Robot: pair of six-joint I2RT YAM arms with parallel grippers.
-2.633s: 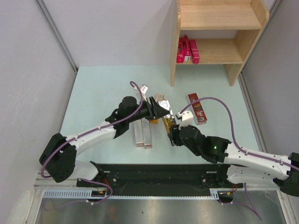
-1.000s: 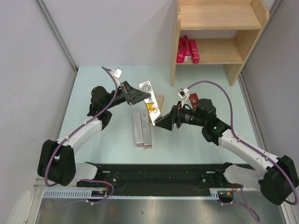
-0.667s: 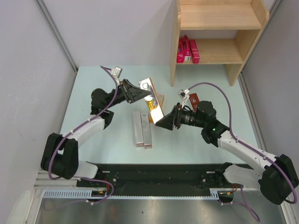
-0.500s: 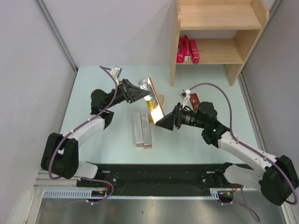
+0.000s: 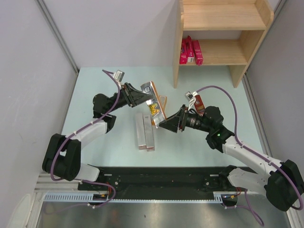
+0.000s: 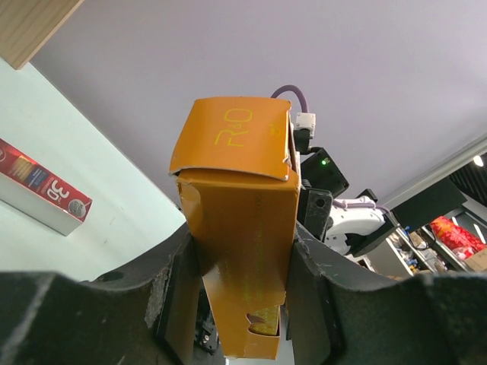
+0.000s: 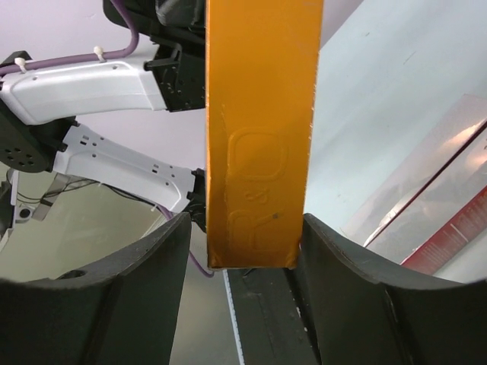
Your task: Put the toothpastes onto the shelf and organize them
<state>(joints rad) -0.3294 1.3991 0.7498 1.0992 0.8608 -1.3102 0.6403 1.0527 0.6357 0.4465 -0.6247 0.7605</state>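
Note:
An orange-yellow toothpaste carton hangs tilted above the table middle. My left gripper is shut on its upper end; both fingers press its sides in the left wrist view. My right gripper is open around the lower end: one finger touches and a narrow gap shows at the other. Two silver-grey cartons lie side by side below. A dark red carton lies partly behind my right arm, also in the left wrist view. Three pink cartons stand on the wooden shelf's lower board.
Another orange-toned carton lies on the table behind the held one. The shelf's left side panel stands at the table's far edge. Grey walls close in the table on both sides. Purple cables loop from both wrists.
Both arms have raised the orange-yellow carton higher since the earliest frame. In the last second it has tilted slightly and my right wrist has shifted a little right.

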